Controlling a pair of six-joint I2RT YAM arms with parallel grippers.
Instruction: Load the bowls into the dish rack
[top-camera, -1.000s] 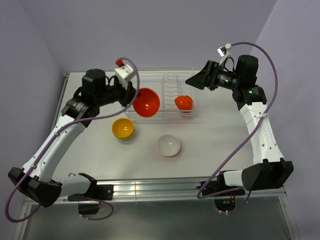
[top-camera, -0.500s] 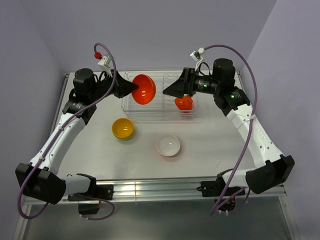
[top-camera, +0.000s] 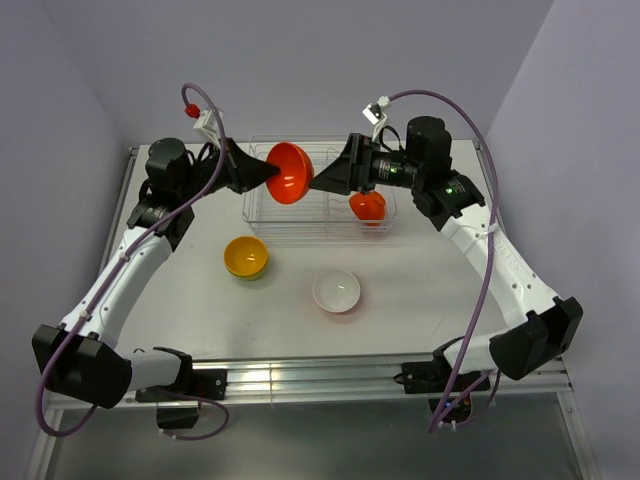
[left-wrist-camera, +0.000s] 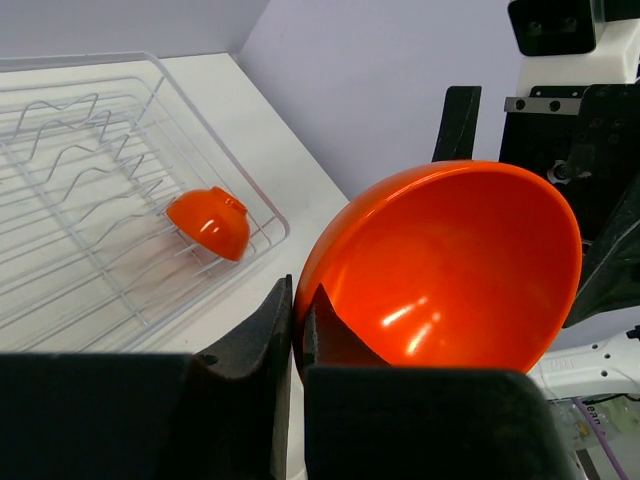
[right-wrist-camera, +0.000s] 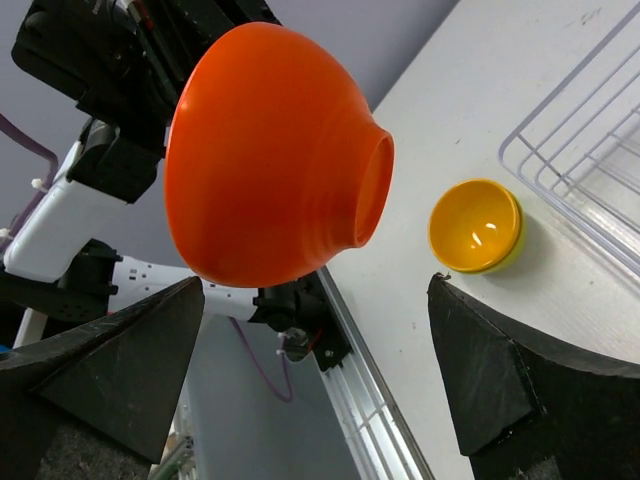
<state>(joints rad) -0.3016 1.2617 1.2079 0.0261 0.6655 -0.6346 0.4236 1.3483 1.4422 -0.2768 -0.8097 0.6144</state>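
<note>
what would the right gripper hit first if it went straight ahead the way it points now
Most likely the red-orange bowl that the left gripper holds up by the rim. Its foot faces the open right gripper, roughly in line with it. How far apart they are is hard to judge.

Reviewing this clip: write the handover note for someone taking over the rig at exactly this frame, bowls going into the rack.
Left pincer: shut on the rim of a red-orange bowl, held on its side in the air over the dish rack.
Right pincer: open, facing that bowl's base, gripping nothing.
Done: a second red-orange bowl lies in the rack's right part.
To do: set the held bowl into the rack, then load the yellow bowl and the white bowl, both upright on the table in front of the rack.
</note>
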